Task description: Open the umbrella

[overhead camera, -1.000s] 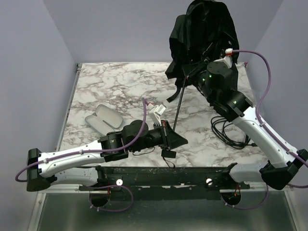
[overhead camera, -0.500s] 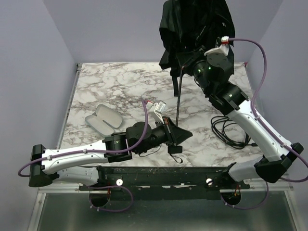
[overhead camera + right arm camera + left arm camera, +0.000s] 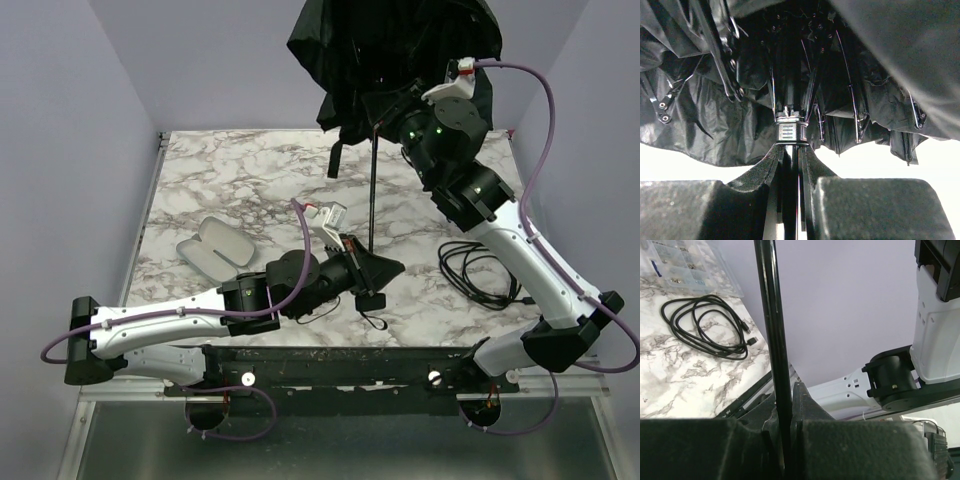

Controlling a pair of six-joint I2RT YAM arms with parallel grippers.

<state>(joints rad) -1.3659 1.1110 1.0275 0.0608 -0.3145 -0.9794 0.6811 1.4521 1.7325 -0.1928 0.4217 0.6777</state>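
Note:
The black umbrella [image 3: 390, 50] stands upright, its canopy half spread high at the back and its thin dark shaft [image 3: 372, 190] running straight down. My left gripper [image 3: 374, 268] is shut on the lower shaft just above the small black handle [image 3: 371, 301] with its strap; the shaft [image 3: 772, 335] passes between its jaws in the left wrist view. My right gripper [image 3: 392, 112] is shut on the shaft right under the umbrella's runner [image 3: 789, 132]. The ribs and black fabric [image 3: 700, 100] hang around the runner.
A pale grey oval case [image 3: 214, 250] lies open at the left of the marble table [image 3: 250, 170]. A coiled black cable [image 3: 478, 272] lies at the right, also in the left wrist view [image 3: 705, 330]. Lilac walls close in the back and sides.
My right gripper has slid up the shaft, pushing the runner higher. The canopy has risen and spread wider. My left gripper has shifted slightly right with the handle, and the shaft now stands vertical.

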